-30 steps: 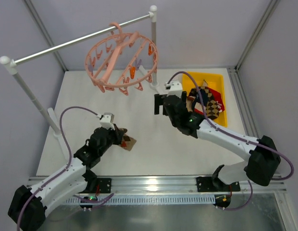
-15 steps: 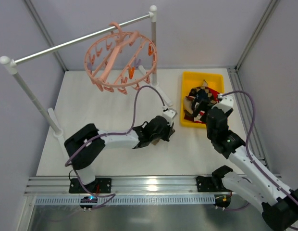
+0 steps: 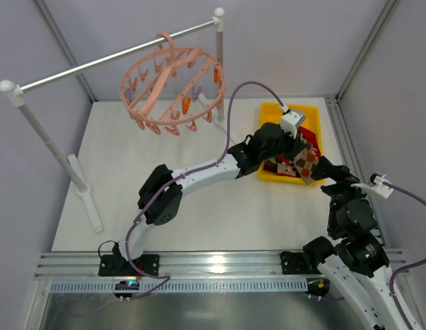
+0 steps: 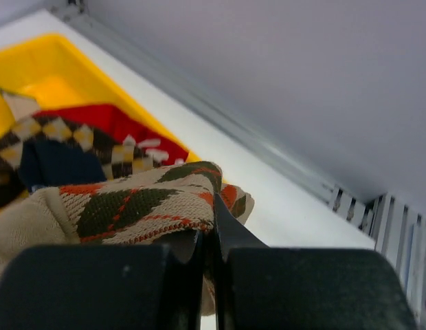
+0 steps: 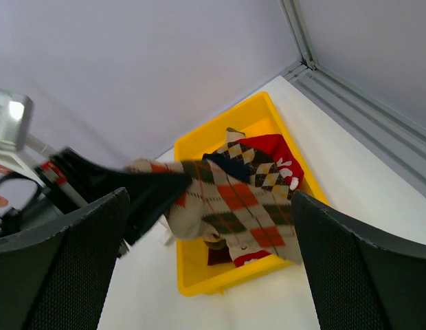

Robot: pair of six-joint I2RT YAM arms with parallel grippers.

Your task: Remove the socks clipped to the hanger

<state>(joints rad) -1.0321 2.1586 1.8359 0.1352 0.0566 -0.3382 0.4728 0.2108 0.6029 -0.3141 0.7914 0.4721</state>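
Right wrist — sock (image 5: 230, 198) stretched sideways, sagging rightward

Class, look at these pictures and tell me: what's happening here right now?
The left gripper is shut on an argyle sock and holds it over the yellow bin, where other socks already lie. The right gripper is open, empty, and faces the bin from the near side. The pink hanger hangs on the rail with no sock visible on its clips.
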